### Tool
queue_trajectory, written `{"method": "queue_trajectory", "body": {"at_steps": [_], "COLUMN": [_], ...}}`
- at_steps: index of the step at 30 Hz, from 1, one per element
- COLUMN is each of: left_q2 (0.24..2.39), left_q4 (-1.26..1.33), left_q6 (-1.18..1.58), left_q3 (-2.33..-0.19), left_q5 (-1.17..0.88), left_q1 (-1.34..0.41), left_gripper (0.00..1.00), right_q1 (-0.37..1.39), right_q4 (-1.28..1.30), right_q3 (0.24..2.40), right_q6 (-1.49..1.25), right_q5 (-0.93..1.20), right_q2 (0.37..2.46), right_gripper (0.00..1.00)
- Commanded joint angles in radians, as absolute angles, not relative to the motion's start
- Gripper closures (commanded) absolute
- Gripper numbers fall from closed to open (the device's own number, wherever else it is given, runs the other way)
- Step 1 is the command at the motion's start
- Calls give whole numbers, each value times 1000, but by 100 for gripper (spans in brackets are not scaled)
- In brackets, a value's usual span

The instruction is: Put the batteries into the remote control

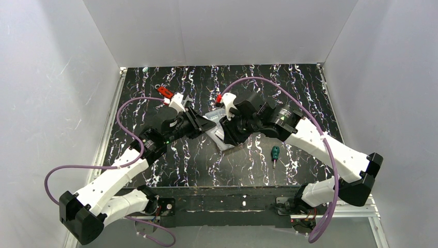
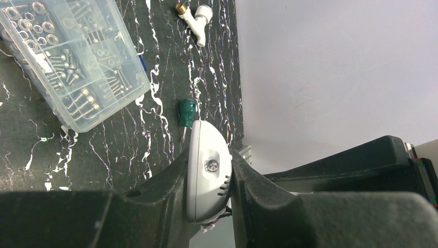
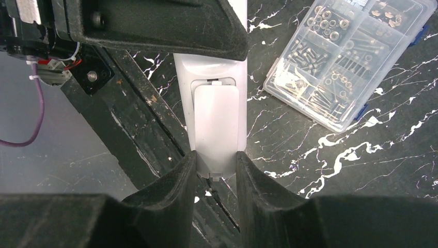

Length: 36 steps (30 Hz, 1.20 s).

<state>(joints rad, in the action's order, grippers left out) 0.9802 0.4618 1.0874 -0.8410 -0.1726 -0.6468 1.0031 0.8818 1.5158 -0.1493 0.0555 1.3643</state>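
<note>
Slim white plastic remote control [image 3: 216,103] over black marbled counter [image 3: 361,170], ends pinched by left gripper [image 2: 209,166] and right gripper [image 3: 216,158].

Robotics lab cell — white panel walls [image 1: 51,77], black marbled table [image 1: 206,170], aluminium rails [image 1: 114,98], screw box [image 2: 67,57]

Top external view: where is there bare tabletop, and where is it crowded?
Free: near strip between left arm and green screwdriver; far right corner beyond right arm. Crowded: centre, where left gripper and right gripper clamp the remote control by the clear parts box.
</note>
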Motion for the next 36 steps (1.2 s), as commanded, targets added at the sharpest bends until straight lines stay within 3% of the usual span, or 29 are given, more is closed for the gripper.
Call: {"method": "queue_trajectory", "body": {"at_steps": [1,36], "left_q2": [980,973], "left_q4": [499,505], "left_q6": [1095,1098], "left_q3": [-885,-886], "left_q5": [-191,-199], "left_q1": [-641,-641], "left_gripper": [100,100], "right_q1": [1011,1012], "right_q4": [865,818], "right_q3": [1550,1540], "right_q6": [-134,-147], "right_q5": [54,49], "right_q2": [1365,1402], "right_gripper": [69,69]}}
